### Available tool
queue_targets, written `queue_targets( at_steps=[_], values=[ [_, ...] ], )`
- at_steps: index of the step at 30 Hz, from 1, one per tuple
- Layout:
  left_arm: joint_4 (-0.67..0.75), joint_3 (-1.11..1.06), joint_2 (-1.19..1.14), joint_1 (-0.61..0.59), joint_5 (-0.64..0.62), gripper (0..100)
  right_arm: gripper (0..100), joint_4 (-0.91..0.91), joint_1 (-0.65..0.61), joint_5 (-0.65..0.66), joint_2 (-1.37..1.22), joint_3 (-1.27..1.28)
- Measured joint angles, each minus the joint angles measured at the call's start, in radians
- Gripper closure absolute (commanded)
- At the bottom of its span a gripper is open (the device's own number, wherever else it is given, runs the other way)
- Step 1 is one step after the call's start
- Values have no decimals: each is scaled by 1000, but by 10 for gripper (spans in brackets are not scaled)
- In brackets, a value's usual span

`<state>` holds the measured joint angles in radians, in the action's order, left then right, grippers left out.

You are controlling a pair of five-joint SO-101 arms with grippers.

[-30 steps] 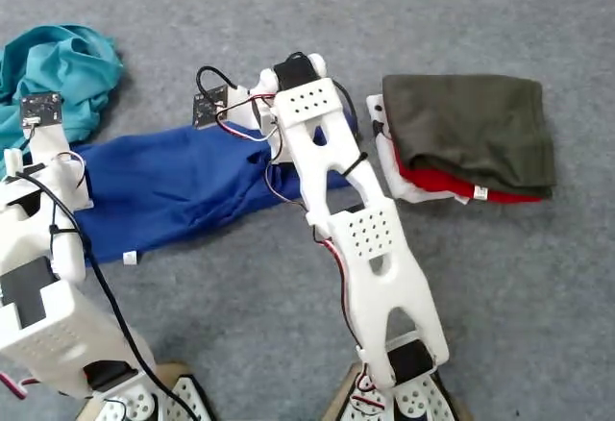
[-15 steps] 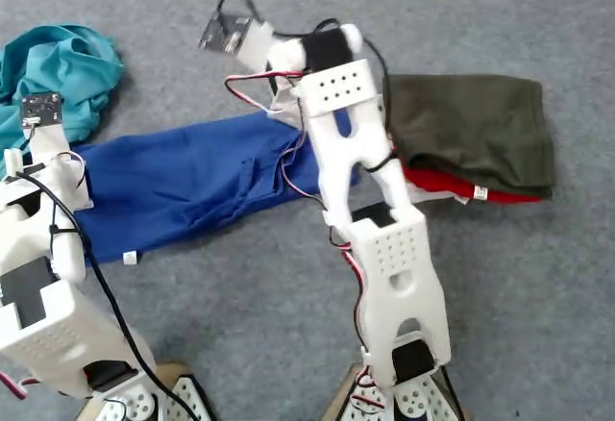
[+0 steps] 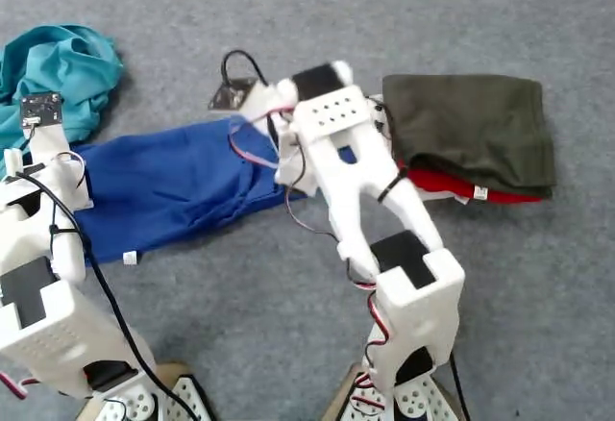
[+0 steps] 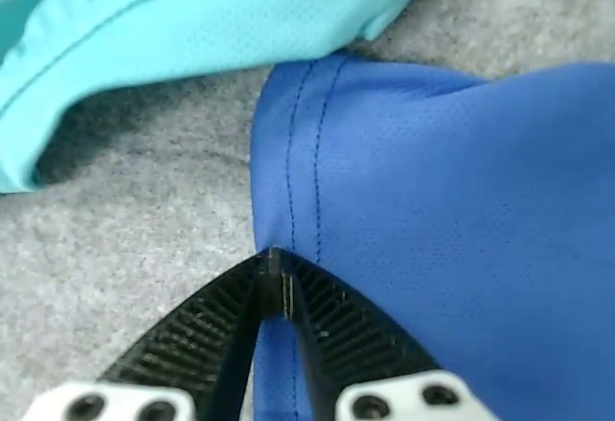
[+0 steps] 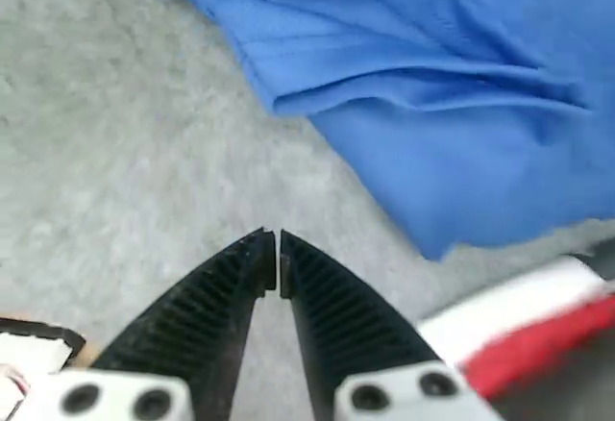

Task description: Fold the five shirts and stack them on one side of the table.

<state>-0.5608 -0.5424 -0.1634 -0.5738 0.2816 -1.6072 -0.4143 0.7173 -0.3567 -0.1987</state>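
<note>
The left hand (image 4: 272, 282) is pinching shut on the hem of the blue shirt (image 3: 173, 185) at mid-left of the high view. The shirt is lying lengthwise, running rightward and slightly upward toward centre. The right hand (image 5: 271, 248) is hovering closed, gripping nothing, over the counter (image 3: 538, 277) beside the shirt's right end

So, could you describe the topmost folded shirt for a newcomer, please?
On the grey felt-covered table, look right of the long blue shirt. The olive-green shirt lies there folded square, on top of a red shirt, darker than any other.
</note>
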Motion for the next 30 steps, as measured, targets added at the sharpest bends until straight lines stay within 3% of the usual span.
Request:
queue_targets(
  at_steps=[8,22,30],
  values=[
    [0,0,0,0,0,970,984,245,-8,0,-104,48],
    [0,0,0,0,0,970,984,209,-92,0,-368,-450],
    [0,0,0,0,0,970,984,213,-132,0,-578,-566]
  ],
)
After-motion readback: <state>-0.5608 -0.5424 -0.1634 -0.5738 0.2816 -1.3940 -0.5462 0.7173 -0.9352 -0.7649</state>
